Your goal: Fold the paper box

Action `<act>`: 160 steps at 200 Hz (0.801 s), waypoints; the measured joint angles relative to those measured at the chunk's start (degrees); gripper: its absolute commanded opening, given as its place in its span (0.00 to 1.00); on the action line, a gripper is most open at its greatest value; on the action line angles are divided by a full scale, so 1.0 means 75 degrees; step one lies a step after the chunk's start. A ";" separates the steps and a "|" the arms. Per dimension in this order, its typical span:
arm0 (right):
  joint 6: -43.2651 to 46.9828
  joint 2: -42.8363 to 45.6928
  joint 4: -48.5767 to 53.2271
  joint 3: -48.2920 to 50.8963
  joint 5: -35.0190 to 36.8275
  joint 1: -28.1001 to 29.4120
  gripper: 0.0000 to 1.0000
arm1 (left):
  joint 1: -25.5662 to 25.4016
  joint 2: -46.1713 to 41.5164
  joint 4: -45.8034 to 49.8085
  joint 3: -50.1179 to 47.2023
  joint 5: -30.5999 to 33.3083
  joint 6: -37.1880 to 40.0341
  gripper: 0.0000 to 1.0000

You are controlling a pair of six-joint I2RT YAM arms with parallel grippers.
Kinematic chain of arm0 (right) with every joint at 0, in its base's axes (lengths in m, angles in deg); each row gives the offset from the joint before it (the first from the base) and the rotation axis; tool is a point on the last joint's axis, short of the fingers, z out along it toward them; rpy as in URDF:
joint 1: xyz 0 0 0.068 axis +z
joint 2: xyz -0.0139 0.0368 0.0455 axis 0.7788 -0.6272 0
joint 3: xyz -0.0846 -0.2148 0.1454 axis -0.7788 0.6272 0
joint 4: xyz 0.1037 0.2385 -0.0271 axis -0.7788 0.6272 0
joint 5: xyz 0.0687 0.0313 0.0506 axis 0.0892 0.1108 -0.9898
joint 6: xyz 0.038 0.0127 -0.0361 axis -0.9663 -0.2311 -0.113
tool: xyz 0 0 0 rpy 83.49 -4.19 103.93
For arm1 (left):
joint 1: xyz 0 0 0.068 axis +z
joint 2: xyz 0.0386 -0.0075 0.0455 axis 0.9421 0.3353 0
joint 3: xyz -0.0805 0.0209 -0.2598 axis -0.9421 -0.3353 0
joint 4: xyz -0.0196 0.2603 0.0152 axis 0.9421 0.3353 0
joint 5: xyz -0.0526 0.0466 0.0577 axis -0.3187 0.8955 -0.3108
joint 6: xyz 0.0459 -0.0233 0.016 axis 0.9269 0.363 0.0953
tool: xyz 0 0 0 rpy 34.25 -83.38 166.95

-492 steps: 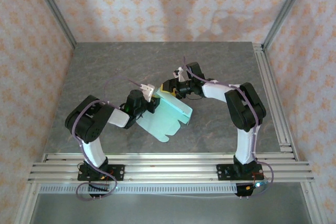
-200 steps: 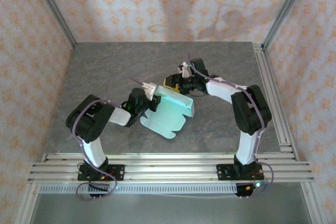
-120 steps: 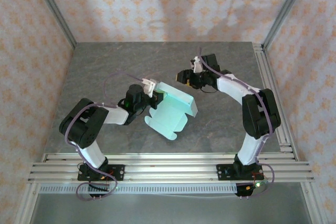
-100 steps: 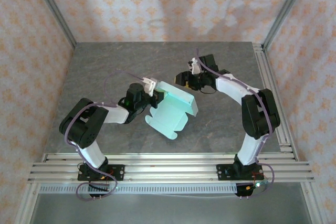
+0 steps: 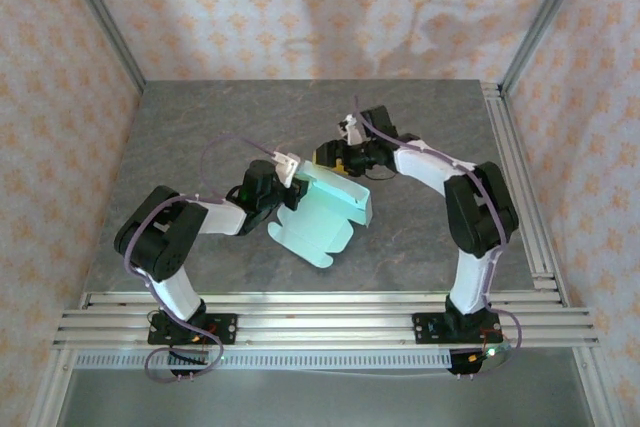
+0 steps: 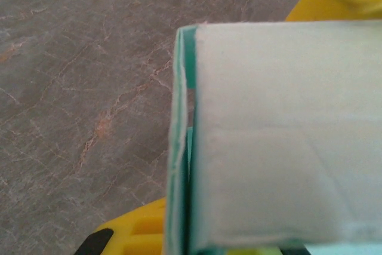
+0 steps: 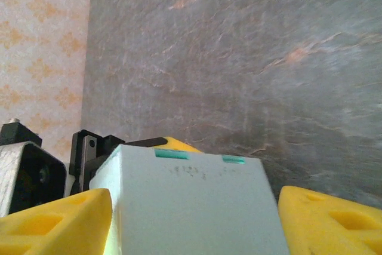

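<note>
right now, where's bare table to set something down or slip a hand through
Free: the far strip of table along the back wall, and the near patch between the paper box and the right arm. Crowded: the middle, where left gripper and right gripper meet at the box.

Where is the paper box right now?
In the top view the paper box is near the middle of the table. The left gripper pinches its left edge, and the right gripper straddles its far end with open jaws.

A robot test cell: stone-look table (image 5: 200,137), aluminium rails (image 5: 320,312), enclosed by patterned wallpaper panels (image 5: 300,7).
</note>
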 measured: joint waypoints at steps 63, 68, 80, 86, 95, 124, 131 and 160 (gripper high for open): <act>-0.0131 -0.0688 -0.0152 -0.0204 -0.0367 0.0189 0.73 | 0.0000 0.0344 0.0143 0.0000 0.0163 0.0117 0.02; -0.0114 -0.0714 -0.0134 -0.0213 -0.0370 0.0189 0.73 | 0.0000 0.0370 0.0128 0.0000 0.0166 0.0117 0.02; -0.0020 -0.0772 -0.0044 -0.0306 -0.0376 0.0189 0.71 | 0.0000 0.0385 0.0119 0.0012 0.0175 0.0117 0.03; 0.0055 -0.0787 0.0029 -0.0376 -0.0361 0.0189 0.71 | 0.0000 0.0388 0.0122 0.0020 0.0187 0.0117 0.03; 0.0157 -0.0799 0.0146 -0.0443 -0.0329 0.0189 0.70 | 0.0000 0.0402 0.0111 0.0026 0.0213 0.0117 0.04; 0.0463 -0.0816 0.0411 -0.0530 -0.0213 0.0187 0.70 | -0.0015 0.0449 0.0020 0.0029 0.0294 0.0117 0.10; 0.0536 -0.0816 0.0463 -0.0542 -0.0187 0.0187 0.69 | -0.0015 0.0458 0.0003 0.0026 0.0300 0.0117 0.11; 0.0711 -0.0819 0.0592 -0.0551 -0.0131 0.0189 0.69 | -0.0015 0.0493 -0.0055 0.0026 0.0326 0.0114 0.13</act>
